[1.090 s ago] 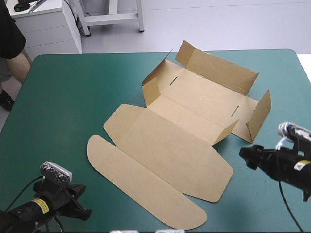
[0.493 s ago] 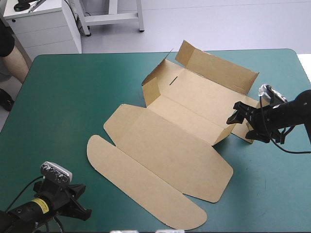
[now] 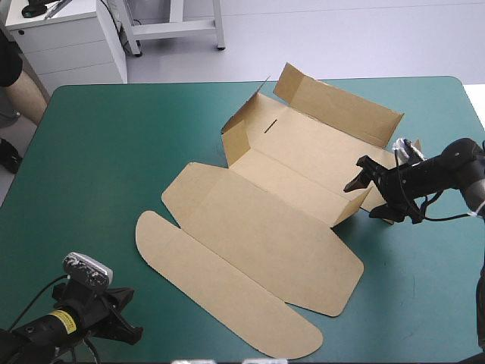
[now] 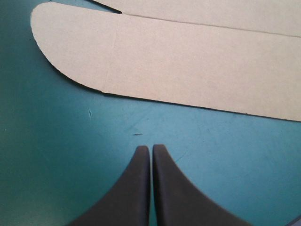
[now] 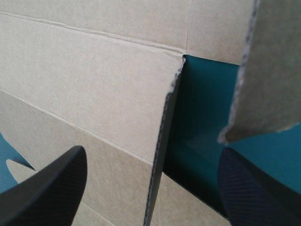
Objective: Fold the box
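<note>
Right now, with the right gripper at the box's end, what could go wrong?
The open right gripper straddles the small upright flap at the box's right end, with the side flap beside it: closing may pinch or crumple the wrong panel. The left gripper sits shut, apart from the lid, so nothing steadies the box; a push might slide it.

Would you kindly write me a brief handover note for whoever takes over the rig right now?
Box: mid-table; back wall and end flaps raised, none visibly tucked; lid flat toward the near edge.
Left gripper: shut, empty, by the near-left corner, the rounded lid flap ahead of it.
Right gripper: open, at the right end, the small upright end flap between its fingers, not gripped.
Left to do: tuck the walls, probably starting from the right end.
</note>
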Robot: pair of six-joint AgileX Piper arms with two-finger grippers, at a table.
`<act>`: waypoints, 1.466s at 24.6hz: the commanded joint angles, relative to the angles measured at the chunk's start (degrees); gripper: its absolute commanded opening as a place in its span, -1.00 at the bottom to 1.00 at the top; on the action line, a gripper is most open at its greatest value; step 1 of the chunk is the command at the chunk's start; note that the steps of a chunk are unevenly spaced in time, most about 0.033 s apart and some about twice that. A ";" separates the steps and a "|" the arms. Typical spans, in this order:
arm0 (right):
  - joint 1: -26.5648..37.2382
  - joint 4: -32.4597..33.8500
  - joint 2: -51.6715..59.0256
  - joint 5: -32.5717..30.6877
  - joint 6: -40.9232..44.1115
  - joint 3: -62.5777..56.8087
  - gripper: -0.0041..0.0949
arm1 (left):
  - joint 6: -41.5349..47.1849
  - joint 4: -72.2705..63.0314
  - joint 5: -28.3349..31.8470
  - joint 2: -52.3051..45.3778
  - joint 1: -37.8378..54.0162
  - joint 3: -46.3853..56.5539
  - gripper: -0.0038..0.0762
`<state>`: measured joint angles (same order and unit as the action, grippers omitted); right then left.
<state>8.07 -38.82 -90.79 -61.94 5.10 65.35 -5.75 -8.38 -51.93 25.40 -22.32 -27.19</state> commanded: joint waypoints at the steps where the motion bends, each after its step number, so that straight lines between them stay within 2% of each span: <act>1: 0.02 -2.46 1.04 0.53 -0.35 1.74 0.52 | 0.51 -1.07 3.07 0.38 -0.08 -1.33 -0.92; 6: 0.02 -2.82 0.29 0.96 -0.60 1.62 0.42 | 0.51 -1.07 3.07 0.38 -0.08 -1.33 -0.92; 10: 0.02 -3.07 0.17 -0.16 -0.98 1.62 0.19 | 0.51 -1.07 3.07 0.38 -0.08 -1.33 -0.92; 12: 0.02 -3.07 -0.57 -1.80 -1.11 1.62 -0.07 | 0.51 -1.07 3.07 0.38 -0.08 -1.33 -0.92; 13: -0.59 -3.07 -1.49 -2.90 -2.09 1.62 -0.28 | 0.51 -1.07 3.07 0.38 -0.08 -1.33 -0.92; 16: -2.56 -3.07 -2.93 -1.31 -3.00 1.62 -0.76 | 0.51 -1.07 3.07 0.38 -0.08 -1.33 -0.92; 17: -2.92 -3.07 -2.97 -0.62 -4.14 1.62 -0.90 | 0.51 -1.07 3.07 0.38 -0.08 -1.33 -0.92; 18: -3.31 -3.03 -2.97 0.25 -5.10 1.62 -0.95 | 0.51 -1.07 3.07 0.38 -0.08 -1.33 -0.92; 30: -3.31 2.08 -3.05 1.34 -15.70 3.60 -0.95 | 0.36 -0.97 3.07 0.38 -0.08 -1.45 -0.92; 36: -3.31 2.09 -2.86 3.08 -22.65 11.51 -0.95 | -0.17 0.47 3.15 0.38 -0.08 -6.58 -0.92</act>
<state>4.72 -35.05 -95.97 -59.93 -12.77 71.51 -5.80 -7.94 -52.10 25.40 -22.32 -28.92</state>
